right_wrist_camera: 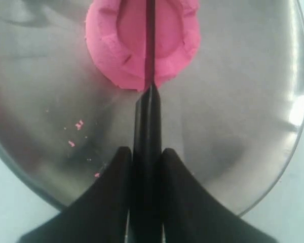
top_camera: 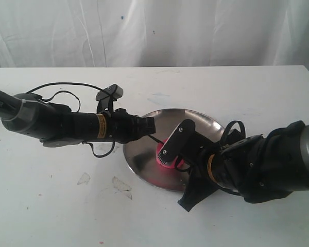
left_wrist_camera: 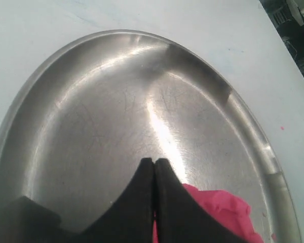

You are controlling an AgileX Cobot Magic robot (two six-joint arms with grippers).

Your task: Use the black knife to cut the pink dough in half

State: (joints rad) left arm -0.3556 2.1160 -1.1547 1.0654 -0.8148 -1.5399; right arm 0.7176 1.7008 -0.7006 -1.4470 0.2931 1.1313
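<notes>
The pink dough is a round puck with a dented top, lying on the steel plate. My right gripper is shut on the handle of the black knife. Its blade stands edge-on across the middle of the dough. My left gripper is shut on the tip end of the blade, low over the plate, with the dough just beside it. In the exterior view both grippers meet over the plate. The right gripper covers most of the dough.
Pink crumbs lie on the plate near the knife. Two clear scraps sit on the white table left of the plate. A white cloth hangs behind the table.
</notes>
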